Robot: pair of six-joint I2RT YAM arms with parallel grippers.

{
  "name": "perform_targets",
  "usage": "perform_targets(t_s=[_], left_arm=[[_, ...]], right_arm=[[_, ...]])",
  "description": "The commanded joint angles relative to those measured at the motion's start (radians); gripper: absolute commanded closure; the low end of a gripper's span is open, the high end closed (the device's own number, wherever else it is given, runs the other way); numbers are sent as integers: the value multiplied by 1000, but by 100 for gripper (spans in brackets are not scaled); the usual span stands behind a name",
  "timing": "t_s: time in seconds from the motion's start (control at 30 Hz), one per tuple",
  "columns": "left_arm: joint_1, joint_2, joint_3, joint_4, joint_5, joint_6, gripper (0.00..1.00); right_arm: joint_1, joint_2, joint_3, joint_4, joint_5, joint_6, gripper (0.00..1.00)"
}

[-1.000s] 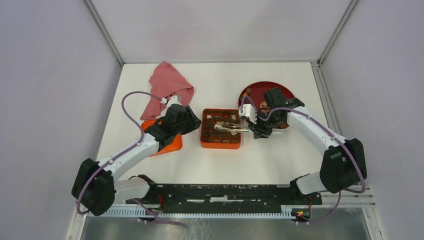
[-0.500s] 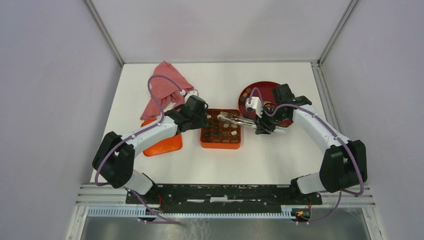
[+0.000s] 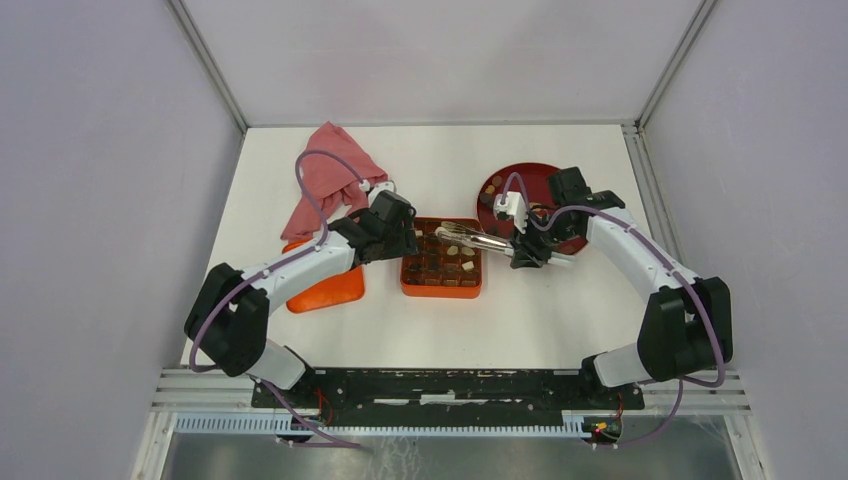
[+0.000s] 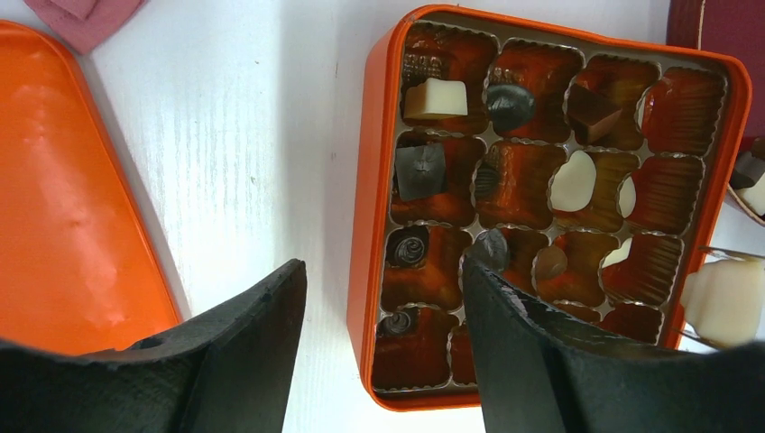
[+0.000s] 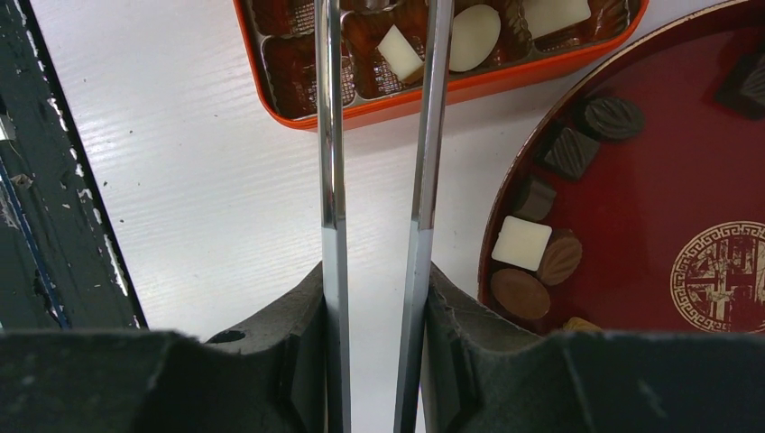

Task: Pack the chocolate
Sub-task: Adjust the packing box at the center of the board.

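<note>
The orange gridded box (image 3: 441, 293) (image 4: 368, 180) (image 5: 469, 86) sits mid-table, with chocolate (image 4: 435, 97) in several cells: white, dark and light brown. More chocolate (image 5: 521, 242) lies on the dark red plate (image 3: 535, 178) (image 5: 668, 198). My left gripper (image 3: 405, 240) (image 4: 383, 271) is open and straddles the box's left wall near a corner, one finger over the table, the other over the cells. My right gripper (image 3: 520, 250) (image 5: 374, 271) is shut on metal tongs (image 3: 470, 238) (image 5: 332, 135) that reach over the box. A white piece (image 4: 722, 302) sits between the tong tips.
An orange lid (image 3: 325, 285) (image 4: 63, 180) lies left of the box. A red cloth (image 3: 335, 175) (image 4: 86, 13) is bunched behind it. The black rail (image 3: 440, 385) runs along the near edge. Grey walls close in three sides.
My left arm came down a little at the box's left edge, and its jaws spread a little. The tongs moved from the box's middle toward its far row.
</note>
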Motion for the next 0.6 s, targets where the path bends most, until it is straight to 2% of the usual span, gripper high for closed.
perform_targets(t_s=[0.0,0.57], left_arm=[[18,-26,49,-6,-6,33,28],[147,-171,-23,46,139,43,25]], right_arm=[[-2,9,43,18,-65,-14,100],[-2,-20,10,36,-71,7,100]])
